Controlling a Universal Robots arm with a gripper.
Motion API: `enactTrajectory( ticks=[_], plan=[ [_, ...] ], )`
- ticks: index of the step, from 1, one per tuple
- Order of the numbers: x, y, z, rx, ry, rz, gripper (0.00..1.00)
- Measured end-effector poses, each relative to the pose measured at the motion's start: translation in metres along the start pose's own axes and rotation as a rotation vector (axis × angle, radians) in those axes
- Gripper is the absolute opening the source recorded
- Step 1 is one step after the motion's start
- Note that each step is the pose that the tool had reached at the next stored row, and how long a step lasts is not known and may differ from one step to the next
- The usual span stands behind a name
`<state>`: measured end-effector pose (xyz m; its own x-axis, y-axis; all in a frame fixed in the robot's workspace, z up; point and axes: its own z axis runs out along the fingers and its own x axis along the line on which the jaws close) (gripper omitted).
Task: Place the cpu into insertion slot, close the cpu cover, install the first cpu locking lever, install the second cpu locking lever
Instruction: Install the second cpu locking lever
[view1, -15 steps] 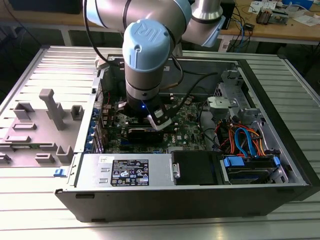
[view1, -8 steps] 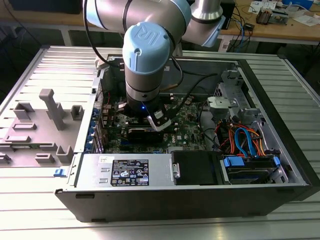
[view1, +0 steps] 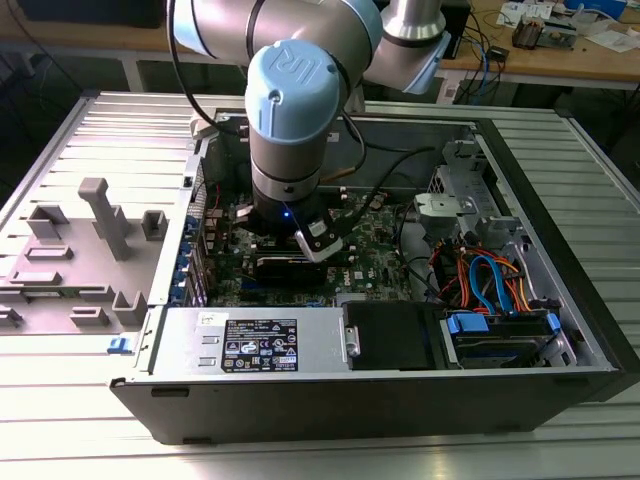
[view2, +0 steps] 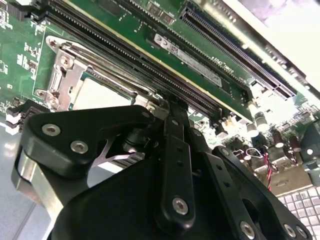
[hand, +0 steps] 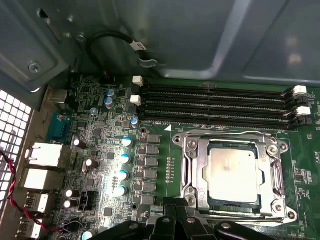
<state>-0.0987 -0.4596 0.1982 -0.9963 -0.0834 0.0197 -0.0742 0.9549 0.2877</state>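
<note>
The small square silver-topped cpu (hand: 234, 174) sits in the silver-rimmed insertion slot (hand: 193, 176) on the green motherboard (hand: 165, 165), just beside the long black memory slots (hand: 215, 107). The thin silver frame-shaped cpu cover (hand: 200, 176) lies closed around it. The black gripper (hand: 176, 212) hovers at the slot's edge — fingers pressed together, pinching nothing visible.

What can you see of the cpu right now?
The cpu is a small flat square chip with a pale silvery metal top. In the first wrist view it lies level in the insertion slot on the green motherboard, its top showing through the window of the silver cpu cover, which lies down around it. The black memory slots run beside the socket. The end effector sits near the socket's edge, not on the chip.
</note>
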Motion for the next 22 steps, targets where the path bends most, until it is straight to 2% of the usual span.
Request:
enactTrajectory(
  ticks=[8,22],
  plan=[
    [0.0003,0.0045,-0.0144,-0.0005,0.0001,0.0,0.11],
    [0.0003,0.0045,-0.0145,-0.0013,0.0001,0.0,0.11]
  ],
)
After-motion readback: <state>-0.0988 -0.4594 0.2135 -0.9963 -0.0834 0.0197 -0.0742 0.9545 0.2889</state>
